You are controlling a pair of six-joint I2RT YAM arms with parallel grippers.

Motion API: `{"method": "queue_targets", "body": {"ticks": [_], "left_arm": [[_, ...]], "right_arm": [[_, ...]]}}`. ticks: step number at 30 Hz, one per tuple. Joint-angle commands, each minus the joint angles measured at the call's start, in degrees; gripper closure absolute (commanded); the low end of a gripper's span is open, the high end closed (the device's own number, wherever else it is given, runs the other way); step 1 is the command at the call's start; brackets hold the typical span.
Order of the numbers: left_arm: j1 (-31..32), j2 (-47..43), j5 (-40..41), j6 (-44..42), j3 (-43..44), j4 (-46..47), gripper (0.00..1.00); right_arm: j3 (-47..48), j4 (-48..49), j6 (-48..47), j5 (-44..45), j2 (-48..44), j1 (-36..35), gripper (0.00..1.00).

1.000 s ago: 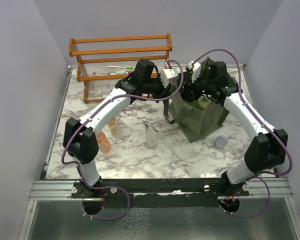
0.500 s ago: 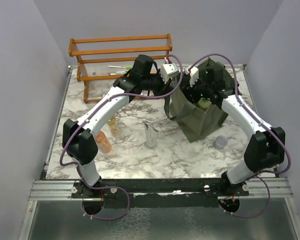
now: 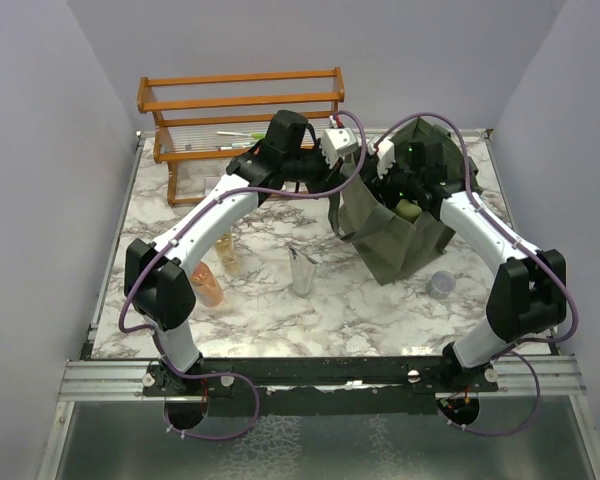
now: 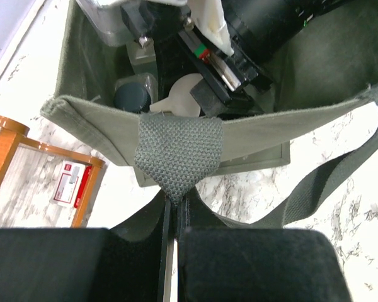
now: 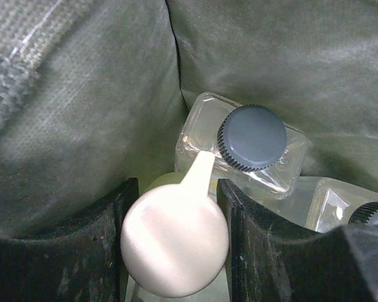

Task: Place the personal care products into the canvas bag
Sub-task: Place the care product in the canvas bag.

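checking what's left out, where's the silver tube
In the top view, the silver tube stands on the marble table, left of the canvas bag, right of the amber bottle.

Pale lavender walls (image 3: 40, 150) — white marble table (image 3: 280, 310), orange wooden rack (image 3: 240, 100).

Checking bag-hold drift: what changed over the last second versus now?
The left pincer, shut on the rim of the dark olive canvas bag, rose slightly, drawing the rim along. The right pincer stays inside the bag gripping the pale green pump bottle. The amber-orange bottles, silver metallic tube and small round lavender jar are unmoved.
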State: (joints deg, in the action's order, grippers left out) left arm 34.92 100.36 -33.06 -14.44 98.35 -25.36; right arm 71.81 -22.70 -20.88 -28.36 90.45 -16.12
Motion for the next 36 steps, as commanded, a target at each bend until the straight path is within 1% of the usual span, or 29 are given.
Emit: {"method": "queue_targets", "body": {"ticks": [1, 11, 17, 18, 22, 24, 27, 32, 36], "left_arm": [[0.17, -2.8, 1.37, -2.62, -1.69, -0.73, 1.0], [0.24, -2.8, 1.47, -4.41, -2.68, -1.61, 1.0], [0.24, -2.81, 1.68, -4.67, -3.62, -1.64, 1.0], [0.23, -4.33, 1.68, -4.51, -3.8, -1.59, 1.0], [0.24, -4.99, 1.87, -4.32, -4.38, -1.36, 1.0], [0.24, -5.08, 2.35, -3.68, -4.2, -1.12, 1.0], [0.24, -5.13, 2.57, -2.59, -3.11, -0.98, 1.0], [0.24, -4.59, 1.71, -0.25, 0.35, -0.96, 1.0], [0.24, -4.14, 1.66, 0.93, 3.26, -0.96, 1.0]], "right_arm": [[1.83, 3.53, 0.04, -4.21, 0.1, -0.58, 0.83], [4.7, -0.68, -0.27, -4.03, 0.78, -0.57, 0.68], [5.33, -1.11, 0.52, -3.82, 0.34, -0.54, 0.62], [5.5, -1.2, 0.76, -3.78, 0.28, -0.57, 0.61], [5.87, -1.52, 1.06, -2.88, -0.05, -0.58, 0.59], [5.65, -1.43, 1.12, -2.33, -0.18, -0.58, 0.6], [5.54, -1.3, 1.15, -1.57, -0.19, -0.58, 0.65], [5.01, -1.21, 0.7, -0.63, 0.05, -0.58, 0.8], [4.78, -1.12, 0.48, 0.29, 0.41, -0.58, 0.86]]}}
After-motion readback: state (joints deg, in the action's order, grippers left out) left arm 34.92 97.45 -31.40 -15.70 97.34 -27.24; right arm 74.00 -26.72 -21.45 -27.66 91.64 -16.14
